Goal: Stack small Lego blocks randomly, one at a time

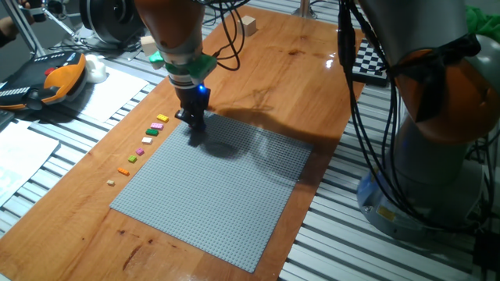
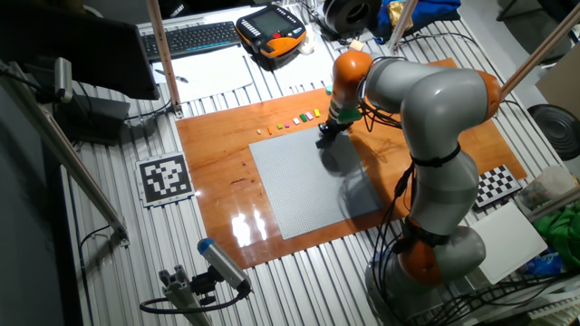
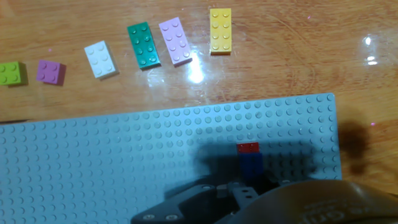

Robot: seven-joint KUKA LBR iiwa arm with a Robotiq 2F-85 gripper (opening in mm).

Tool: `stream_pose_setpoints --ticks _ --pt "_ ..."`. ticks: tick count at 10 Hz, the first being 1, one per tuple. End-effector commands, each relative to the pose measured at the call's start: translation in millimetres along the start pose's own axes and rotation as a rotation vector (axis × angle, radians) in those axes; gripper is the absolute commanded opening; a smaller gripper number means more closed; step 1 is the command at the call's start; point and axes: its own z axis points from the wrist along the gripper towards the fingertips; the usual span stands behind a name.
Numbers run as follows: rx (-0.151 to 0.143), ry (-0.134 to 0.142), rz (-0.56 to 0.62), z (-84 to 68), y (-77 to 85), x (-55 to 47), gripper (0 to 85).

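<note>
Black gripper (image 3: 249,186) sits nearest us in the hand view, at six o'clock; we cannot tell how its jaws stand, though a blue brick (image 3: 251,163) shows at its tip with a red brick (image 3: 248,148) touching it on the grey baseplate (image 3: 124,162). Farther off, toward twelve o'clock on the wooden table (image 3: 298,50), lie yellow (image 3: 221,31), pink (image 3: 175,41), green (image 3: 143,45) and white bricks (image 3: 101,59).
</note>
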Motion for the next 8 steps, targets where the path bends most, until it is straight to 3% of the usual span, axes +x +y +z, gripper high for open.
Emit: stream_pose_setpoints --ticks 1,8 --pt "0.001 -0.001 0.001 -3.6 -1.1 -0.5 0.0" --pt "-0.004 -0.008 -0.005 1.9 -1.5 -6.9 0.0"
